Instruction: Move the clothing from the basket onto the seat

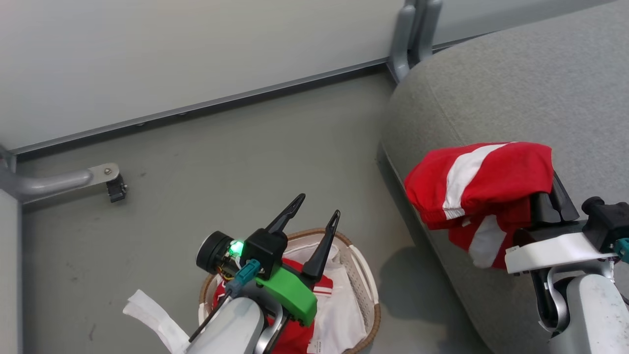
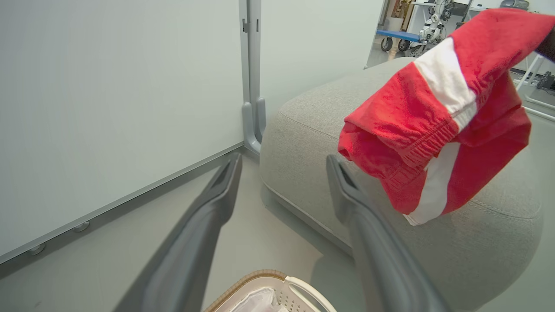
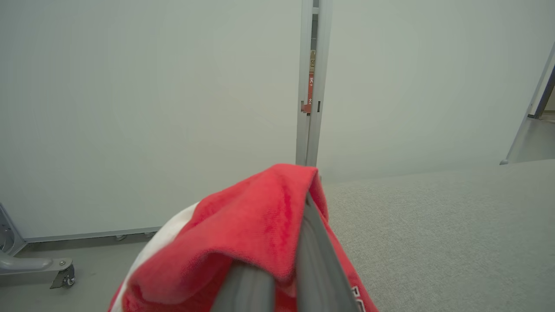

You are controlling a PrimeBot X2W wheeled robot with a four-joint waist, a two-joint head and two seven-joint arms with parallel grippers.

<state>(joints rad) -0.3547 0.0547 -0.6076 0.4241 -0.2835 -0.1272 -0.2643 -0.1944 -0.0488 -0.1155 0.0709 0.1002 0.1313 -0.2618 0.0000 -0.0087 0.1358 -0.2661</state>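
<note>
Head view, lower right: right gripper (image 1: 543,206) with dark fingers clamped on red shorts with broad white stripes (image 1: 481,172), cloth bunched and draped over the fingertips. Shorts held above the near edge of the large grey fabric-upholstered sofa cushion (image 1: 516,88), lower folds hanging toward it; contact with the cushion not determinable. Right wrist view: red cloth (image 3: 243,234) folded over both fingers, grey upholstery (image 3: 433,225) spread beyond to the right.

Head view, lower centre: left gripper (image 1: 318,205) poised over the oval cream perforated plastic basket with brown woven-look rim (image 1: 366,275), fingers spread apart, nothing between them. Left wrist view: the two fingers wide apart, basket rim (image 2: 277,281) at the bottom edge, shorts (image 2: 433,130) hanging at upper right in front of the cushion (image 2: 312,130).

Basket standing on the grey floor (image 1: 221,162), just beside the cushion's left side. Inside it: a red garment (image 1: 295,339), partly hidden by the left arm, lying on a plain white sheet (image 1: 339,305). A white strip on the left arm sticking out over the floor left of the basket.

Background: pale partition wall (image 1: 147,49) along the far side; grey metal foot with small black caster (image 1: 110,184) at left.
</note>
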